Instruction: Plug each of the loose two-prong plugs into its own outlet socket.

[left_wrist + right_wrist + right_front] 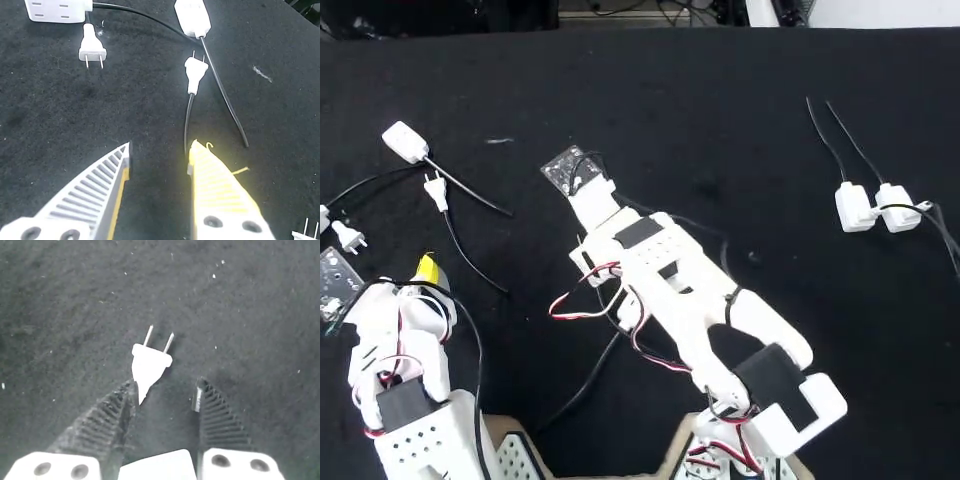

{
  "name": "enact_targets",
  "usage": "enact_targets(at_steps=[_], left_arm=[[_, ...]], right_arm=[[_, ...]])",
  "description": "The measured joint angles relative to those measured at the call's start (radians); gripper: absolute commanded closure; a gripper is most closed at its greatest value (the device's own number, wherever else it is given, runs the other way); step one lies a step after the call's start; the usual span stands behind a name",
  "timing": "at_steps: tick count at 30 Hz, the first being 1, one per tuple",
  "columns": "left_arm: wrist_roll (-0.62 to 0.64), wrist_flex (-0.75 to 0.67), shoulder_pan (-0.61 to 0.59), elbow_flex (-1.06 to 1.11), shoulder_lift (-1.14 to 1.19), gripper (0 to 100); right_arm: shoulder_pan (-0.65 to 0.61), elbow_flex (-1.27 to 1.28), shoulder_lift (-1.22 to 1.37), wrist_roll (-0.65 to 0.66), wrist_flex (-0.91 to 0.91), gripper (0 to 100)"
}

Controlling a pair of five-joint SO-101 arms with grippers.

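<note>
left claw (157, 150) apart | right claw (165, 387) apart; two-prong plug (150, 365) just beyond tips, cord hidden | outlet socket (55, 10) at surface's (720, 100) left edge, cut off

The light falls evenly from overhead, soft and fairly bright, with no hard beam from either side. The black table (740, 110) swallows most of it and stays matte; only pale lint specks catch the light. White parts glare against it: an arm (670, 280) in the high view, the outlets (855, 207) and the plug (149, 365) come out nearly flat white. Shadows are faint and short, hugging whatever casts them. A bright strip (880, 12) burns beyond the table's far right corner.
</note>
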Motion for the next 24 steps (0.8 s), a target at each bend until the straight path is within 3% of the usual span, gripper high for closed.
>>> enact_targets(at_steps=[12,21,24], left_arm=[[0.0,0.0,0.0,0.0,0.0,81],[0.0,0.0,0.0,0.0,0.0,81],[0.0,0.0,0.0,0.0,0.0,81]], right_arm=[[-0.061,-0.109,0.195,-0.126,0.0,82.8],[-0.072,-0.173,0.256,-0.144,0.012,83.2],[-0.072,-0.173,0.256,-0.143,0.014,88.4]])
